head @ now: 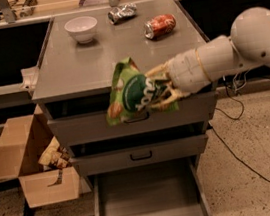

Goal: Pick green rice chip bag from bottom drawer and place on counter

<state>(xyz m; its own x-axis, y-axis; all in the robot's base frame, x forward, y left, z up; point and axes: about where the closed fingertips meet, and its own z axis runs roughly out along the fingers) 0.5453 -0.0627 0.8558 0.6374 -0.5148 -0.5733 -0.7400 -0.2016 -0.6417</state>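
Observation:
My gripper (165,89) is shut on the green rice chip bag (134,97), a crinkly light-green bag with a dark green round logo. I hold it in the air in front of the top drawer, level with the front edge of the counter (117,57). The bottom drawer (149,199) is pulled open below and its grey tray holds nothing. My white arm reaches in from the right.
On the counter stand a white bowl (81,28), a crushed silver can (122,13) and a red can (159,26) lying on its side. An open cardboard box (29,163) with snack bags sits on the floor to the left. Cables run on the floor at right.

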